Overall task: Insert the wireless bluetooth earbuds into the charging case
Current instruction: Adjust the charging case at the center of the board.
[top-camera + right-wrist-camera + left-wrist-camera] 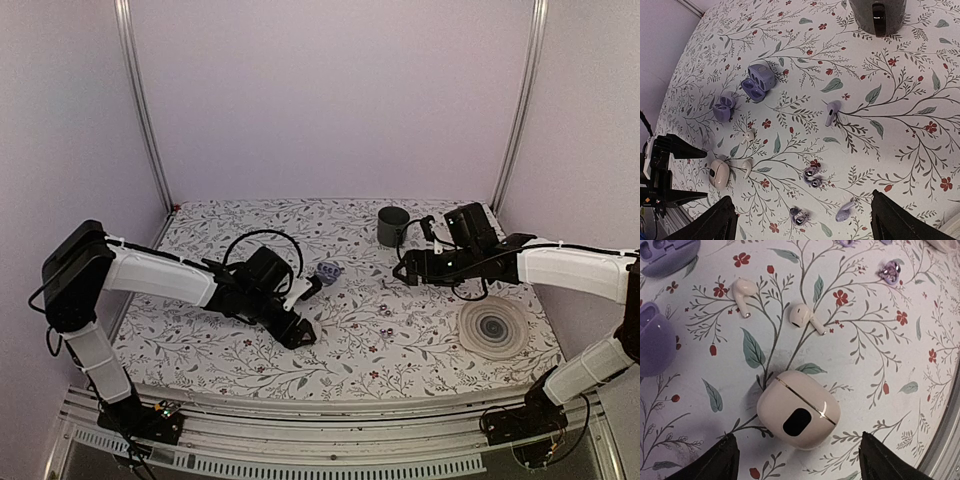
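The charging case (723, 106), a small glossy lilac pebble, lies open left of centre and shows at the left edge (654, 340) of the left wrist view. Two white earbuds (742, 292) (802, 316) lie beside it. A cream closed pod with a dark oval (797, 410) sits just ahead of my left gripper (797, 440), whose open fingers stand either side of it without touching. My right gripper (801, 196) hangs open above the cloth, over two shiny lilac earbuds (811, 177) (800, 217). Two lilac stemmed earbuds (832, 112) (845, 212) lie further right.
A boxier lilac case (758, 82) stands open beyond the pebble one. A dark mug (392, 225) stands at the back, near the right arm. A flat cream disc (491, 330) lies front right. The table's metal edge (945, 440) runs close to the left gripper.
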`<state>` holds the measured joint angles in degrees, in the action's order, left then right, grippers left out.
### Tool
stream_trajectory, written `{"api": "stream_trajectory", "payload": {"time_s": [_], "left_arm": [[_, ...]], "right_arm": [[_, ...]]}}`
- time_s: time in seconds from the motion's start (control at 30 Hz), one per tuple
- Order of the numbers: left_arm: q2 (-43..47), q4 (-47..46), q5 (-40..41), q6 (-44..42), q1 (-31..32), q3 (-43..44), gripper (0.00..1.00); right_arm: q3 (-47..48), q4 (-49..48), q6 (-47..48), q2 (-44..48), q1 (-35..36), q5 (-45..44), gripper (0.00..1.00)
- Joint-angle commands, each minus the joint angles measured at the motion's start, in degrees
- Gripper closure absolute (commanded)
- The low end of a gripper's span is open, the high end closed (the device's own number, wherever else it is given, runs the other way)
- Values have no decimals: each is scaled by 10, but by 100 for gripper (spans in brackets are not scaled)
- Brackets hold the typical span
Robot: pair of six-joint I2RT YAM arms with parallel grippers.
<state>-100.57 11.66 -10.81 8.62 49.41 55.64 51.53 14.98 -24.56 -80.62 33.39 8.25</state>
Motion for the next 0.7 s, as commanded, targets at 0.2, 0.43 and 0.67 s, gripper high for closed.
{"api": "stream_trajectory", "payload": {"time_s": [0.2,0.43,0.67], "left_arm": [[42,-129,-18,-289,19,-76,16],[-8,-152,-47,-342,21,-76,17],[-37,-196,-2,-373,30,-79,20]], "right_arm": [[-12,-19,12,3,4,-10,6],[-21,-30,12,5,4,-1,6],[-29,-33,14,5,4,6,6]]}}
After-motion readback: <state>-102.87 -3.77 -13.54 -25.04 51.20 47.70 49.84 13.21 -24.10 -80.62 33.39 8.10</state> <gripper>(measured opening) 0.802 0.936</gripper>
